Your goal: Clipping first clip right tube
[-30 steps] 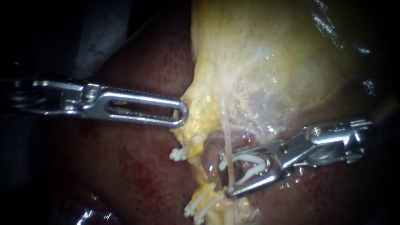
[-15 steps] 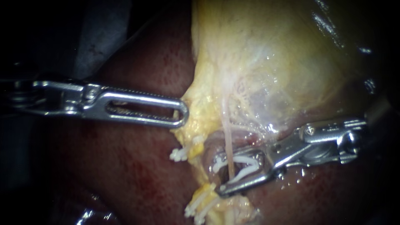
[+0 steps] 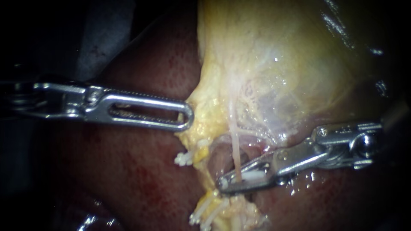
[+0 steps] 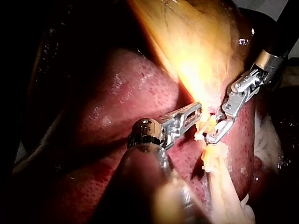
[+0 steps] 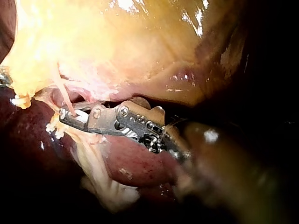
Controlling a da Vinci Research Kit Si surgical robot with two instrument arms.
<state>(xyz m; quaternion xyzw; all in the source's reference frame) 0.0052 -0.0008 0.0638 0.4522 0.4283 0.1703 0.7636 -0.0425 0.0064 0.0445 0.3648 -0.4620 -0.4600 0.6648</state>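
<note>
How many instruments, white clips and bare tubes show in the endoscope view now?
Instruments: 2, the left instrument on the yellow tissue and the right instrument.
White clips: 4, one clip in the right instrument around the tube, an upper clip, a lower pair.
Bare tubes: 1.
Total: 7.

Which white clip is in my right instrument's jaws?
The clip on the thin tube, inside the right instrument; the other clips sit free on yellow tissue.
</note>
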